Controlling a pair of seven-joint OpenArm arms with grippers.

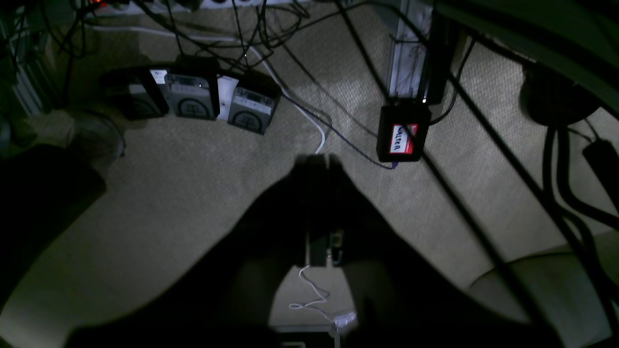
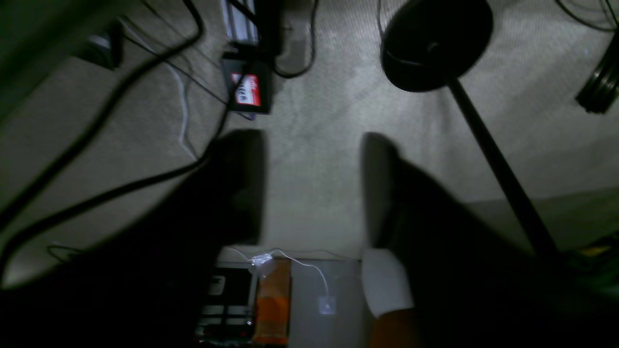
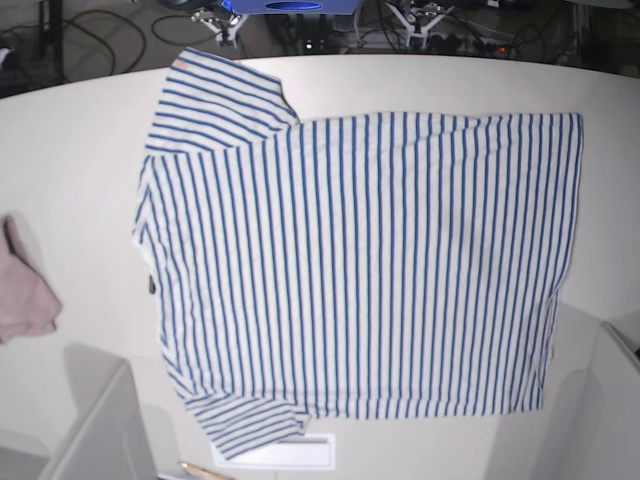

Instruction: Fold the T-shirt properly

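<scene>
Left wrist view: I see my left hand (image 1: 316,162) with its fingertips brought together and nothing between them. It is aimed at cables and boxed hardware, with none of the shirt in sight.

Right wrist view: my right hand (image 2: 315,140) stands moderately wide, with empty space between the fingers and no fabric near them.

Base view: the T-shirt (image 3: 370,260) lies spread across the middle of the desk (image 3: 100,150), apart from a pinkish cloth (image 3: 25,295) at the left. Its neck, with the black tag (image 3: 152,286), points left, and its hem is at the right, so the long axis runs left to right. One sleeve reaches far, the other near. I judge that folding has yet to begin: I need to bring both hands over the shirt, pinch an edge or sleeve, and turn it inward without dragging the body.
</scene>
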